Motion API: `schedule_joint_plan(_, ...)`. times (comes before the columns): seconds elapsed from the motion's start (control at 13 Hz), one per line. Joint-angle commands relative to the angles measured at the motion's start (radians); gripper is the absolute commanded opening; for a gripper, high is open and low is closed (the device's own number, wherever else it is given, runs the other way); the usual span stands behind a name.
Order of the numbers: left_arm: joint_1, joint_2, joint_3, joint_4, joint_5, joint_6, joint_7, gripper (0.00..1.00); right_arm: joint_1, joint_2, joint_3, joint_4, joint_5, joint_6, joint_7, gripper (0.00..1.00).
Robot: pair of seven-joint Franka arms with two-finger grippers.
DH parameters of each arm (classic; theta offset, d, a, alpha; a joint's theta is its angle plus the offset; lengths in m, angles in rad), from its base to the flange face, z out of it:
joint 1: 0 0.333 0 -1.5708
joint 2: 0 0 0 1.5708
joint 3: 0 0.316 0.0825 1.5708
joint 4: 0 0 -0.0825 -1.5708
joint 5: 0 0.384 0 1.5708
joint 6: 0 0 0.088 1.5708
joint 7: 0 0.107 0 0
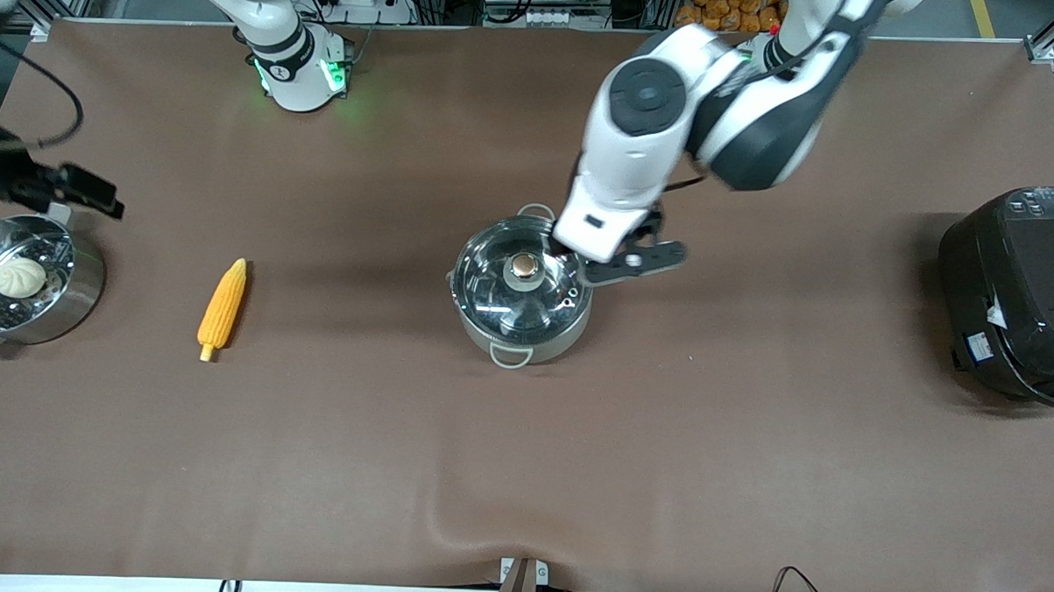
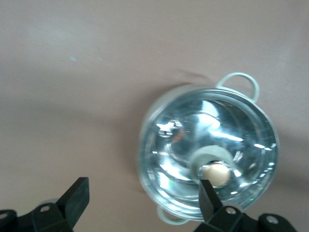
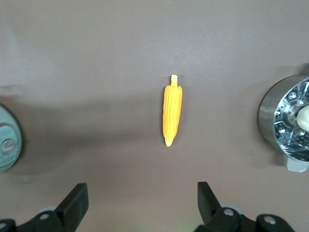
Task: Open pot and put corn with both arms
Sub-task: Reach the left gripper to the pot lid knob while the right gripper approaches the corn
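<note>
Left gripper (image 1: 617, 266) spread wide, empty, hovering over the pot's (image 1: 522, 292) edge toward the left arm's end of the table. Seen in the left wrist view with one black fingertip (image 2: 206, 191) just beside the knob (image 2: 216, 174), whether touching cannot be told; other finger (image 2: 77, 195) well apart, over bare cloth. Right gripper (image 3: 140, 199) likewise spread wide, holding nothing, hanging over the table cloth (image 1: 521, 453) near the corn (image 3: 172, 111).

Pot round, pale grey-green, two small loop handles, sitting mid-table with its clear domed glass lid (image 2: 208, 152) on; knob round and pale tan on a light collar. Corn (image 1: 222, 308) lying flat toward the right arm's end of the table, well apart from the pot: yellow-orange, tapered, ribbed with kernel rows, short stub at the end nearer the front camera. Steamer pan (image 1: 32, 279) with perforated tray and white pleated bun (image 1: 19, 276) at the right arm's end. Bulky black rice cooker (image 1: 1018, 291) at the left arm's end. Cloth brown, matte, slightly wrinkled.
</note>
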State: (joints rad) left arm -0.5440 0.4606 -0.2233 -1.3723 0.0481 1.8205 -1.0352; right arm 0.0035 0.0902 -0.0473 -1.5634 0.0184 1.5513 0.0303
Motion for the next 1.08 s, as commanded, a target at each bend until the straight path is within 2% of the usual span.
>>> schedule_joint_plan(0.0, -0.063, 0.082, 0.018, 0.068, 0.001, 0.051, -0.075, 1.00, -0.026, 0.087, 0.006, -0.033, -0.001, 0.081, 0.010, 1.00)
schedule_joint_plan(0.23, -0.117, 0.148, 0.025, 0.068, 0.009, 0.126, -0.124, 1.00, -0.054, 0.152, 0.006, -0.110, -0.002, 0.218, 0.010, 1.00)
schedule_joint_plan(0.46, -0.206, 0.185, 0.111, 0.070, 0.015, 0.163, -0.148, 1.00, -0.062, 0.190, 0.006, -0.231, -0.002, 0.369, 0.003, 1.00)
schedule_joint_plan(0.77, -0.220, 0.204, 0.130, 0.070, 0.013, 0.168, -0.141, 1.00, -0.109, 0.250, 0.004, -0.317, -0.002, 0.384, 0.002, 1.00)
schedule_joint_plan(1.0, -0.215, 0.202, 0.130, 0.070, 0.015, 0.168, -0.138, 0.97, -0.158, 0.266, 0.007, -0.328, 0.003, 0.411, -0.064, 1.00)
